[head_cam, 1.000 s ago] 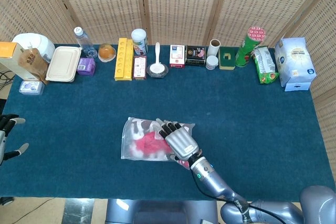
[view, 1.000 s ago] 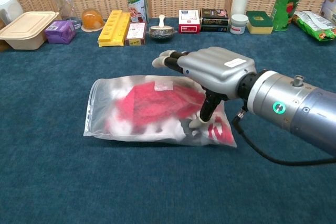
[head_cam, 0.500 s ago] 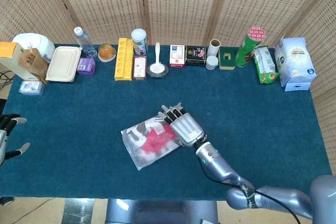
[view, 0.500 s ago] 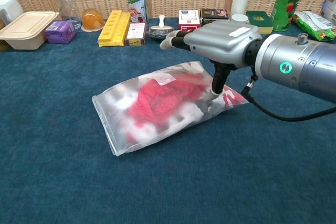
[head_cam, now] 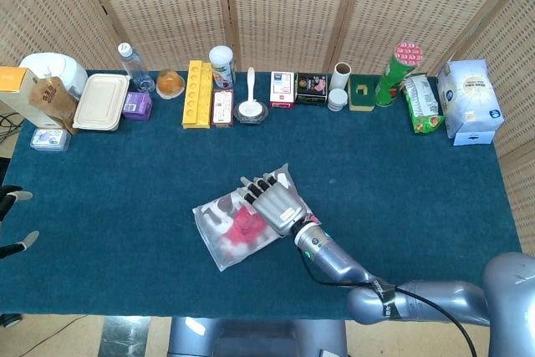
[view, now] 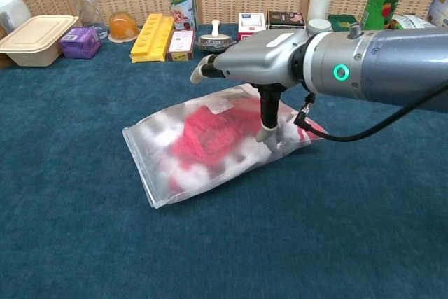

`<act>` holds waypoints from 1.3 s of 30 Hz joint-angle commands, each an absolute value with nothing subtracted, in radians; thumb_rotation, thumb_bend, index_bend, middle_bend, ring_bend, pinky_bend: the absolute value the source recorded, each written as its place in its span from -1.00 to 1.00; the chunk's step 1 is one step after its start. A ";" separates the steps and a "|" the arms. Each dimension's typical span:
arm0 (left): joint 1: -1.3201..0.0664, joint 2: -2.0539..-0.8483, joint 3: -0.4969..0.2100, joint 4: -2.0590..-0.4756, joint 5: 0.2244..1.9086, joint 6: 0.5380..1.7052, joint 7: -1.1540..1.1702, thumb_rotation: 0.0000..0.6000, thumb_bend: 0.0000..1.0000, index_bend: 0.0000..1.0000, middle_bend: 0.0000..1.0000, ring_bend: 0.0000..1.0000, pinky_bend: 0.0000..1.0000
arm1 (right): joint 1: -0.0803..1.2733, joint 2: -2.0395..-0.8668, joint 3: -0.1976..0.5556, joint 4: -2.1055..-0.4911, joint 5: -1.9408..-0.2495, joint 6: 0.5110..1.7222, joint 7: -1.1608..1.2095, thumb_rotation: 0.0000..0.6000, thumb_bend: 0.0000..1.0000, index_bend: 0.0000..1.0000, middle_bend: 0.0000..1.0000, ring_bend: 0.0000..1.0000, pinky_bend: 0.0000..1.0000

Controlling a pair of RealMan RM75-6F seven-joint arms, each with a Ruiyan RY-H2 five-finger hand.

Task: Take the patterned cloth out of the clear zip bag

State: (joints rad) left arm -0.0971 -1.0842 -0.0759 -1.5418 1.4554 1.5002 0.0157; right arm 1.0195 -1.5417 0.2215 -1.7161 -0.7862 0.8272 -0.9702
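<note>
The clear zip bag (head_cam: 224, 232) (view: 203, 155) lies slanted on the blue table, its near-left end pointing toward me. The patterned cloth, red with white and dark patches (head_cam: 242, 225) (view: 210, 134), is inside it. My right hand (head_cam: 272, 201) (view: 260, 59) is spread flat above the bag's far right half, and its thumb (view: 267, 127) points down and presses on the plastic. It grips nothing. Of my left hand (head_cam: 12, 219) only two fingertips show at the left edge of the head view, set apart and holding nothing.
Along the far edge stands a row of items: a water bottle (head_cam: 128, 60), lunch box (head_cam: 101, 101), yellow tray (head_cam: 197, 94), white spoon in a bowl (head_cam: 251, 106), small boxes (head_cam: 282, 89), green can (head_cam: 396, 73) and tissue pack (head_cam: 470, 100).
The bag's right end swung toward the back, leaving it slanted. My right hand then slid left over the bag. My left hand has drawn further out of the head view.
</note>
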 commanded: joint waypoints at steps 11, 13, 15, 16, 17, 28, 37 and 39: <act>-0.090 -1.092 -0.073 -1.517 1.445 1.495 -0.002 1.00 -0.74 -0.33 -0.44 -0.56 -0.52 | 1.279 -1.620 0.138 -1.591 -0.396 0.851 -1.182 1.00 -0.96 -1.00 -0.85 -0.70 -0.86; -0.090 -1.092 -0.072 -1.517 1.445 1.493 -0.003 1.00 -0.74 -0.33 -0.44 -0.56 -0.52 | 1.298 -1.629 0.129 -1.580 -0.362 0.854 -1.191 1.00 -0.94 -0.96 -0.71 -0.56 -0.72; -0.090 -1.093 -0.071 -1.516 1.446 1.490 -0.004 1.00 -0.74 -0.33 -0.44 -0.56 -0.52 | 1.311 -1.637 0.117 -1.568 -0.339 0.854 -1.189 1.00 -0.91 -0.83 -0.49 -0.36 -0.50; -0.091 -1.094 -0.070 -1.516 1.447 1.489 -0.003 1.00 -0.74 -0.33 -0.44 -0.56 -0.52 | 1.311 -1.641 0.109 -1.560 -0.345 0.853 -1.181 1.00 -0.89 -0.67 -0.34 -0.20 -0.36; -0.092 -1.094 -0.070 -1.516 1.449 1.488 -0.002 1.00 -0.74 -0.33 -0.44 -0.56 -0.52 | 1.306 -1.644 0.105 -1.554 -0.366 0.850 -1.158 1.00 -0.88 -0.50 -0.20 -0.04 -0.23; -0.118 -1.082 -0.059 -1.551 1.506 1.477 0.023 1.00 -0.74 -0.33 -0.44 -0.56 -0.52 | 1.141 -1.605 0.117 -1.547 -0.779 0.836 -0.739 1.00 -0.68 0.56 0.71 1.00 0.89; -0.189 -1.043 -0.041 -1.617 1.628 1.429 0.106 1.00 -0.74 -0.33 -0.43 -0.50 -0.39 | 1.048 -1.474 0.161 -1.618 -0.891 0.754 -0.422 1.00 -0.66 0.62 0.78 1.00 1.00; -0.218 -1.034 -0.038 -1.636 1.665 1.404 0.123 1.00 -0.74 -0.33 -0.41 -0.49 -0.39 | 1.035 -1.438 0.174 -1.643 -0.902 0.727 -0.360 1.00 -0.66 0.62 0.78 1.00 1.00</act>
